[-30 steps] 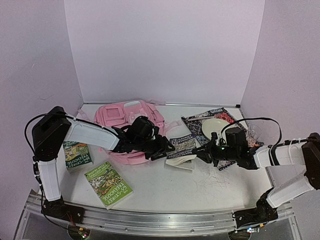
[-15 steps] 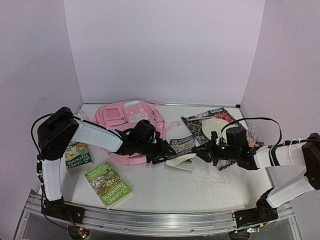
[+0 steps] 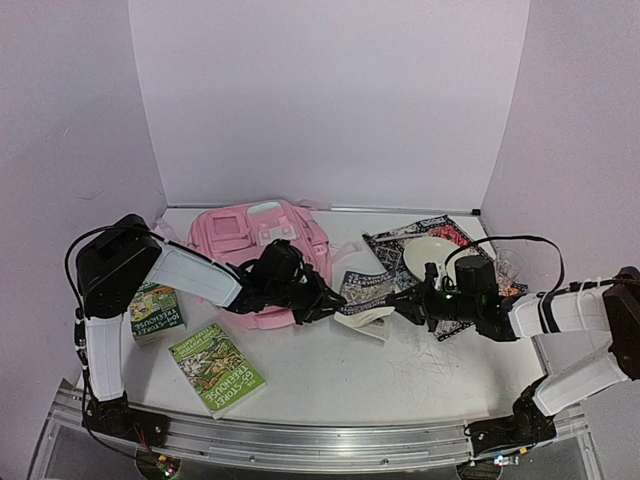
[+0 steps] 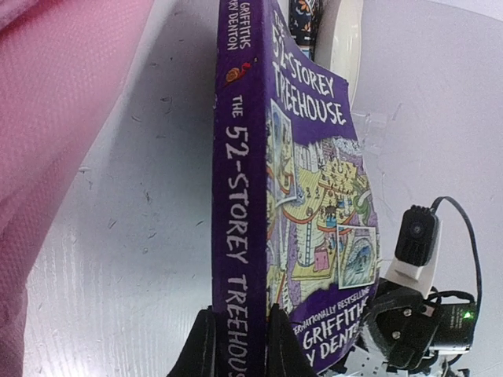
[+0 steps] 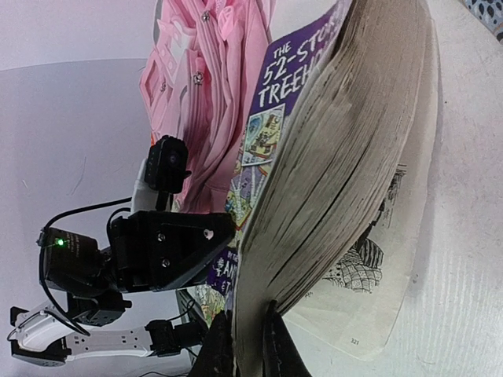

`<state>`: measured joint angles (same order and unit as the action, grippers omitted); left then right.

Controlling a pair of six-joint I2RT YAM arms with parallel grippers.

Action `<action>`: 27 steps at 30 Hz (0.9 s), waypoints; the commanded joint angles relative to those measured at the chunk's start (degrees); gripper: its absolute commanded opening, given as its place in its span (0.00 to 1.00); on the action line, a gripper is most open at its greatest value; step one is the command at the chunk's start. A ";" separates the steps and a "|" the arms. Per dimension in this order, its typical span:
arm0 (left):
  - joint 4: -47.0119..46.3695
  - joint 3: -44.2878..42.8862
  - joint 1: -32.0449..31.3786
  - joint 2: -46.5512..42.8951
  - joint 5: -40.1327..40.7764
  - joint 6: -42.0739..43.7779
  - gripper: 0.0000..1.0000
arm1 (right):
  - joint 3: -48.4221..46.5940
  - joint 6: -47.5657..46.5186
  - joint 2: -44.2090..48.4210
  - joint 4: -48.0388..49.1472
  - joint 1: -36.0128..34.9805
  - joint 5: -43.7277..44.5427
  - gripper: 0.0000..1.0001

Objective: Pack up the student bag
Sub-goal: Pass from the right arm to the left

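Note:
The student bag (image 3: 250, 235), a soft pink backpack, lies flat at the back left of the table; its pink fabric also fills the left edge of the left wrist view (image 4: 47, 118). A purple "52-Storey Treehouse" book (image 3: 365, 290) lies half open between the two arms, just right of the bag. My left gripper (image 3: 335, 303) is shut on the book's spine (image 4: 240, 236), one finger on each side. My right gripper (image 3: 400, 305) is shut on a thick block of the book's pages (image 5: 346, 157), with the bottom page lying flat on the table.
Two green paperback books (image 3: 217, 368) (image 3: 155, 308) lie at the front left. A white bowl (image 3: 432, 255) rests on a black-and-white patterned cloth (image 3: 395, 243) at the back right, with clear plastic (image 3: 510, 265) beside it.
My left gripper is closed on the purple book's spine. The right gripper has kept its hold on the pages.

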<state>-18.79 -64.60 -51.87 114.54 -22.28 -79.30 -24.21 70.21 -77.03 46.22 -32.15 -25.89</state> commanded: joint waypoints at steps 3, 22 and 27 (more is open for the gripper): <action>-13.25 -1.32 -1.32 -5.43 -3.49 1.12 0.00 | -1.90 -4.58 3.41 -2.94 -0.55 -0.20 0.02; -23.30 5.26 -0.55 -14.07 14.78 -0.68 0.00 | -3.38 4.24 10.53 -5.44 -11.74 25.76 0.88; -23.35 7.78 -0.46 -16.53 21.51 -1.20 0.00 | -1.98 7.26 9.51 3.17 -14.68 30.73 0.98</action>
<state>-34.57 -57.40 -52.70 103.38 -8.36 -79.71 -26.95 73.58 -66.97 39.71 -45.11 -1.80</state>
